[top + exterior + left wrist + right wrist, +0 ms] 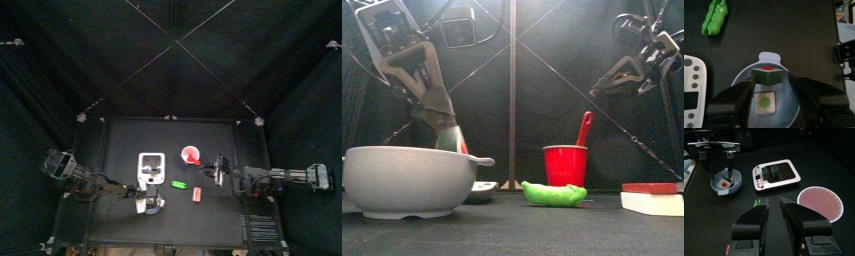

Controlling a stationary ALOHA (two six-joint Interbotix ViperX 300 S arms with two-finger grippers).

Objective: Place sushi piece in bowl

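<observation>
The pale-blue bowl (784, 107) sits at the table's front left, also seen as the bowl (409, 182) and the bowl (150, 206). Inside it is a green sushi piece (768, 76) with a red dot on top. A paler piece with a green centre (765, 102) lies beside it on the bowl's floor. My left gripper (769, 86) hangs just over the bowl, open, its jaws either side of the sushi piece and apart from it. My right gripper (774, 208) hovers at the table's right with its jaws part open and nothing between them.
A white kitchen scale lies behind the bowl, with a red cup (191, 155) to its right. A green pea pod (553, 194) and the red cup (565, 164) stand mid-table. A red-topped white block (653, 200) lies at the right.
</observation>
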